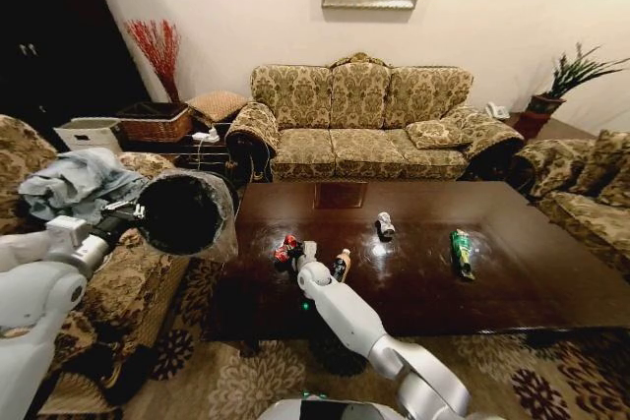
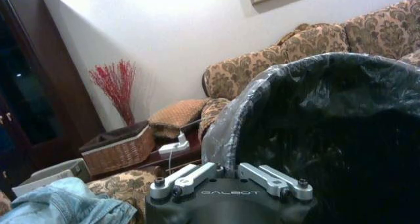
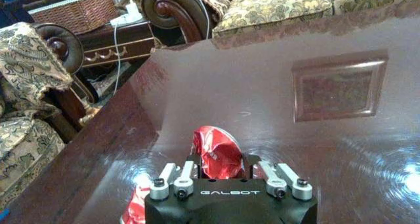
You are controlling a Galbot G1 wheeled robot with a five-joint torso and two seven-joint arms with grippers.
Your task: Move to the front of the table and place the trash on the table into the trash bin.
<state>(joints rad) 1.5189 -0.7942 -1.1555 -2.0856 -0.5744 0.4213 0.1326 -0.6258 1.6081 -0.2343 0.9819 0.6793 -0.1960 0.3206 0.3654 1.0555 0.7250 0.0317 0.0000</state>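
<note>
The dark glossy table point(image 1: 512, 272) fills the middle of the head view. My right gripper point(image 1: 303, 251) reaches over its near left part and is closing on the crumpled red can point(image 1: 286, 248); in the right wrist view the red can point(image 3: 217, 152) sits between the fingers of the right gripper point(image 3: 222, 165), just over the table top point(image 3: 262, 101). A tan bottle point(image 1: 341, 265) stands right beside that wrist. Farther off lie a silvery can point(image 1: 385, 225) and a green packet point(image 1: 461, 251). My left gripper point(image 1: 133, 211) holds the black lined trash bin point(image 1: 187, 211) by its rim, raised left of the table, mouth tipped toward me. In the left wrist view the left gripper point(image 2: 229, 177) grips the trash bin point(image 2: 328, 135).
A patterned sofa point(image 1: 359, 120) runs behind the table. One armchair point(image 1: 128, 272) with blue cloth point(image 1: 79, 184) on it stands at the left, another armchair point(image 1: 591, 194) at the right. A wicker basket point(image 1: 155, 123) rests on a side table at the back left. Patterned carpet lies below.
</note>
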